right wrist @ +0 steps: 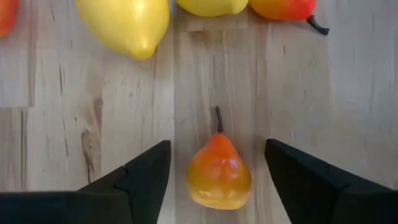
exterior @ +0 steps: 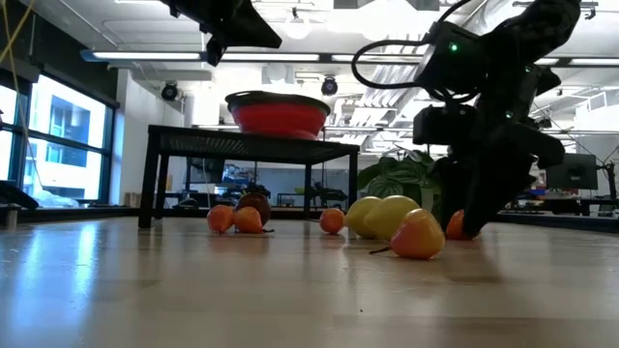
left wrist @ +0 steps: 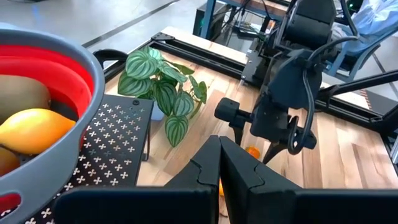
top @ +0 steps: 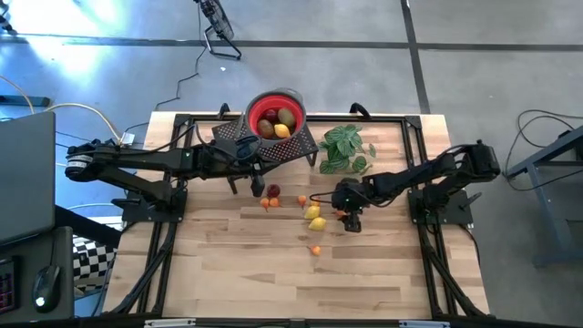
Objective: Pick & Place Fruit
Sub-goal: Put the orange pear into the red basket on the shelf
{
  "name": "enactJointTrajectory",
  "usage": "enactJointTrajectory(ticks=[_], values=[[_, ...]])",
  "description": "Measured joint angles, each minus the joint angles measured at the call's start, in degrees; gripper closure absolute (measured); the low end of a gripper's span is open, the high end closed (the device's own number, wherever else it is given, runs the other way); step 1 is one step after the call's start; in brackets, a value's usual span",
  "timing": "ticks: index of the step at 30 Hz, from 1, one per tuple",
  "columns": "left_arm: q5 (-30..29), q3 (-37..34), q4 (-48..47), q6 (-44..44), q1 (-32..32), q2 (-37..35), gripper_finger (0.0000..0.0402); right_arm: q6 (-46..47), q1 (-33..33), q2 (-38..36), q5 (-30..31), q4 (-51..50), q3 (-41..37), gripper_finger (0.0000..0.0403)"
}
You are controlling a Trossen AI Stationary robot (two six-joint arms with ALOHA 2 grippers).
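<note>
With its two fingers spread wide and nothing yet between them, the right hand [right wrist: 214, 180] is poised low over the surface [top: 228, 273], straddling a small orange pear-shaped fruit [right wrist: 218, 174] that lies on the wood with its stem pointing away from the wrist. Judged from this, the step in hand is the grasp: the hand should settle until the fingertips flank the widest part of the body, stay centred so neither finger nudges the piece first, then close gently, since a rounded, smooth toy of this shape may roll or squirt free. The fruit sits between the fingers, clear of both. Just beyond it lie two yellow lemons [top: 315, 218] and another orange-red piece [right wrist: 283, 8], close enough to be knocked on the lift. Further left on the surface rest small orange balls [top: 271, 202] and a dark red one [top: 272, 190]. Far of these, the red bowl [top: 251, 111] on its black perforated stand [top: 301, 146] already carries several pieces. The left hand [top: 256, 187] hangs closed and empty near the stand.
</note>
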Motion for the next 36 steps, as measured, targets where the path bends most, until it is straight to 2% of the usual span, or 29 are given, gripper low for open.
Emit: enactJointTrajectory(ticks=[8,18,36], values=[[0.0,0.0,0.0,0.0,0.0,0.0,0.0401,-2.2,-0.1,-1.8,0.2,-5.6,-0.1,0.0165],[0.0,0.0,0.1,-0.2,0.0,0.0,0.0401,-2.3,-0.5,-1.7,-0.6,-2.2,-0.3,0.0167],[0.0,0.0,0.1,-0.2,0.0,0.0,0.0401,-2.5,-0.5,-1.7,-1.0,-2.8,-0.2,0.0167]])
